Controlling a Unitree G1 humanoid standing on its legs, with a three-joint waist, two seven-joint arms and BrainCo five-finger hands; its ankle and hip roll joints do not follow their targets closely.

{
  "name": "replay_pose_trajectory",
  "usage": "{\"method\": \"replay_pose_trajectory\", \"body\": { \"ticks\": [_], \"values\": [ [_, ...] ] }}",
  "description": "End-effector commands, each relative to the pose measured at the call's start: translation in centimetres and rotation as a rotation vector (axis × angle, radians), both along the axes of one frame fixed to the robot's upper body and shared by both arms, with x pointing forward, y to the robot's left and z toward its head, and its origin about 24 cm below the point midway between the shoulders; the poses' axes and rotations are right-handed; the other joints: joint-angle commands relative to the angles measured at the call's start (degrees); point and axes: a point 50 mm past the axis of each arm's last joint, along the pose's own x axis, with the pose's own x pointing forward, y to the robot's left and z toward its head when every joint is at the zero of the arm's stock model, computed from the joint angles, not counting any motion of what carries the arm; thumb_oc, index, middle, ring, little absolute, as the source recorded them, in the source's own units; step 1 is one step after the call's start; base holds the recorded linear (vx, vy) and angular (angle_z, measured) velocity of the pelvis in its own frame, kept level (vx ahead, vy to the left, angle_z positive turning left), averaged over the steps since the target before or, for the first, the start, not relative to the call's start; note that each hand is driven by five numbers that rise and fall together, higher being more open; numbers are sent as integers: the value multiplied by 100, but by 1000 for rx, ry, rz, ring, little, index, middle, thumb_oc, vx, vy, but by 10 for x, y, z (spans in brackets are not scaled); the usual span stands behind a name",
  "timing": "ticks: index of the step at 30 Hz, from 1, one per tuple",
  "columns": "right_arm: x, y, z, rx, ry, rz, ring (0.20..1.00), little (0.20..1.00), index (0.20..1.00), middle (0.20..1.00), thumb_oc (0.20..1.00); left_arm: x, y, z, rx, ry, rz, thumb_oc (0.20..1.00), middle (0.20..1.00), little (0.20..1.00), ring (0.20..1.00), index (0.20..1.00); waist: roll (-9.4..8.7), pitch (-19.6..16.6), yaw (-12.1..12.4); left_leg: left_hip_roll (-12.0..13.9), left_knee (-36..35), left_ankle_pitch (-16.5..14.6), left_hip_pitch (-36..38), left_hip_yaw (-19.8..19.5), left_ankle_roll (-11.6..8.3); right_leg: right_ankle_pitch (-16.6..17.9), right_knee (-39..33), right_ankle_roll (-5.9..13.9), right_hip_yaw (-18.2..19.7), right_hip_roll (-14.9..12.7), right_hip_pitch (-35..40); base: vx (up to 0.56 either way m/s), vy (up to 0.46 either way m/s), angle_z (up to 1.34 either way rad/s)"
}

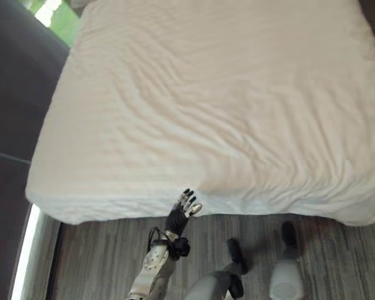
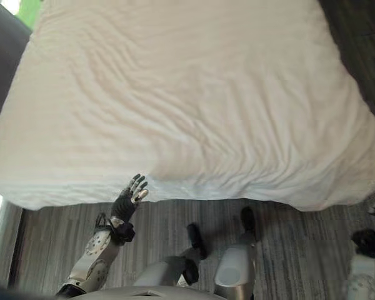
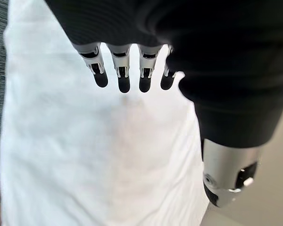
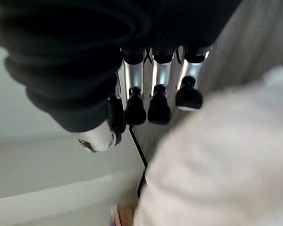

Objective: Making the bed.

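A white duvet (image 1: 219, 94) covers the whole bed, with soft creases across it, deepest toward the near right corner (image 2: 337, 181). Its near edge (image 1: 112, 203) hangs over the foot of the bed. My left hand (image 1: 184, 209) is raised at the middle of that near edge, open with straight fingers (image 3: 124, 77), close in front of the white cloth (image 3: 94, 155) and holding nothing. My right hand (image 2: 370, 240) is low beside the near right corner of the bed, off the cloth. Its fingers (image 4: 158, 101) hang relaxed and empty next to the white corner (image 4: 226, 165).
Grey plank floor (image 1: 337, 250) runs along the foot of the bed. A dark wall stands along the bed's left side, with a pale strip (image 1: 28, 250) at the lower left. Dark flooring (image 2: 362, 44) borders the right side.
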Motion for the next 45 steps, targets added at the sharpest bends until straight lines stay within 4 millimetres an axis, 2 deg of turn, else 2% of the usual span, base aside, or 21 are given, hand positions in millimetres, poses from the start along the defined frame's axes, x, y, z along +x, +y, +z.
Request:
{"method": "replay_pose_trajectory", "body": {
  "ticks": [1,4,5,7,11,13,14,20,22,26,28,29,31,33,34,36,37,40,41,42,45],
  "values": [
    [10,3,81,-410,23,68,1000,1000,1000,1000,1000,18,6,26,60,-151,10,1000,1000,1000,1000,1000,-171,-314,42,334,79,-576,367,-337,-238,-1016,99,-142,-366,307,554,12,-106,-9],
    [21,25,103,-499,-62,150,1000,1000,1000,1000,1000,23,4,33,82,-176,8,1000,1000,1000,1000,1000,-332,-513,82,400,79,-546,473,-381,-268,-1020,99,-179,-402,369,692,12,-123,2],
    [55,38,37,-314,79,231,1000,1000,1000,1000,1000,30,-3,37,127,-185,-7,1000,1000,1000,1000,1000,-463,-640,296,479,79,-509,570,-489,-287,-1069,124,-244,-521,433,852,-39,-164,7],
    [85,77,-6,-193,90,352,1000,1000,1000,1000,1000,39,-11,56,128,-271,-11,1000,1000,1000,1000,1000,-553,-738,515,516,79,-507,693,-610,-305,-1146,137,-277,-651,480,1054,3,-157,9],
    [119,152,-40,-130,135,606,1000,1000,1000,1000,1000,47,-14,85,160,-386,31,1000,1000,1000,1000,1000,-772,-895,935,607,79,-445,878,-865,-351,-1291,136,-392,-882,598,1426,16,-99,42],
    [122,164,-46,-151,175,651,1000,1000,1000,1000,1000,45,-13,88,169,-400,38,1000,1000,1000,1000,1000,-814,-945,1027,624,79,-421,907,-913,-354,-1308,125,-418,-948,611,1490,51,-74,52],
    [131,186,-51,-225,230,719,1000,1000,1000,1000,1000,44,-9,92,190,-418,75,1000,1000,1000,1000,1000,-860,-984,1210,644,101,-414,995,-959,-360,-1364,111,-441,-1031,638,1633,60,-78,54],
    [133,222,-44,-364,212,855,1000,1000,1000,1000,1000,30,-5,105,346,-516,73,1000,1000,1000,1000,1000,-1008,-773,1579,664,1345,-668,609,-1118,-386,-1438,99,-550,-1086,614,1868,-11,-55,19],
    [137,225,-39,-365,183,858,1000,1000,1000,1000,1000,31,-7,105,372,-522,76,1000,1000,1000,1000,1000,-1017,-671,1625,607,1811,-529,408,-1385,-448,-1409,99,-570,-971,591,1849,-21,27,-1],
    [141,229,-36,-391,179,857,1000,1000,1000,1000,1000,37,-15,106,366,-531,66,1000,1000,1000,1000,1000,-1051,-568,1627,401,2231,-459,124,-2262,-567,-1342,99,-531,-682,553,1721,-3,74,-28],
    [144,231,-34,-410,177,849,1000,1000,1000,1000,1000,37,-18,105,345,-522,76,1000,1000,1000,1000,1000,-1080,-593,1661,315,2058,-648,155,-2900,-557,-1296,99,-473,-269,532,1628,124,212,-64],
    [150,238,-28,-458,161,870,1000,1000,1000,1000,1000,37,-18,104,322,-514,90,1000,1000,1000,1000,1000,-1103,-613,1742,224,1691,-841,191,-3745,-536,-1248,114,-436,257,535,1507,144,304,-124],
    [159,246,-18,-518,135,899,1000,1000,1000,1000,1000,37,-23,100,324,-505,67,1000,1000,1000,1000,1000,-1009,-676,1799,237,1176,-891,398,-4236,-507,-1225,152,-362,721,575,1397,87,266,-202],
    [160,245,-17,-550,142,897,1000,1000,1000,1000,1000,39,-26,99,324,-504,58,1000,1000,1000,1000,1000,-970,-721,1772,363,796,-854,617,-4093,-481,-1199,141,-304,871,596,1370,38,308,-174],
    [154,252,-35,-579,200,891,1000,1000,1000,1000,1000,41,-27,93,333,-473,80,1000,1000,1000,1000,1000,-921,-754,1553,382,598,-839,831,-3734,-395,-1133,214,-151,1005,394,1267,26,511,-144],
    [146,249,-24,-578,167,899,1000,1000,1000,1000,1000,42,-23,94,345,-477,102,1000,1000,1000,1000,1000,-955,-754,1468,327,499,-847,906,-3525,-327,-1077,274,-68,1154,314,1178,-28,368,-120],
    [139,232,-14,-559,147,860,1000,1000,1000,1000,1000,46,-27,101,366,-505,58,1000,1000,1000,1000,1000,-1025,-772,1187,226,191,-854,1082,-3178,-190,-916,265,117,1404,148,1018,-65,238,-111],
    [140,229,-11,-529,126,825,1000,1000,1000,1000,1000,48,-32,102,368,-511,45,1000,1000,1000,1000,1000,-1041,-769,1136,171,129,-877,1080,-3048,-110,-866,277,196,1461,88,888,-130,196,-82],
    [142,223,-5,-530,104,769,1000,1000,1000,1000,1000,53,-36,105,385,-529,32,1000,1000,1000,1000,1000,-969,-568,1133,192,79,-913,1015,-2712,-27,-874,849,198,929,125,296,-409,241,-69],
    [142,224,-5,-548,104,741,1000,1000,1000,1000,1000,54,-39,109,361,-538,22,1000,1000,1000,1000,1000,-882,-367,1152,157,159,-864,926,-2257,43,-1214,1623,13,-256,79,236,-488,328,-73],
    [143,232,-1,-564,80,761,1000,1000,1000,1000,1000,54,-41,109,344,-533,18,1000,1000,1000,1000,1000,-926,-269,1153,66,389,-833,797,-1941,214,-1529,2828,-143,-536,317,81,-240,206,-112]
  ]
}}
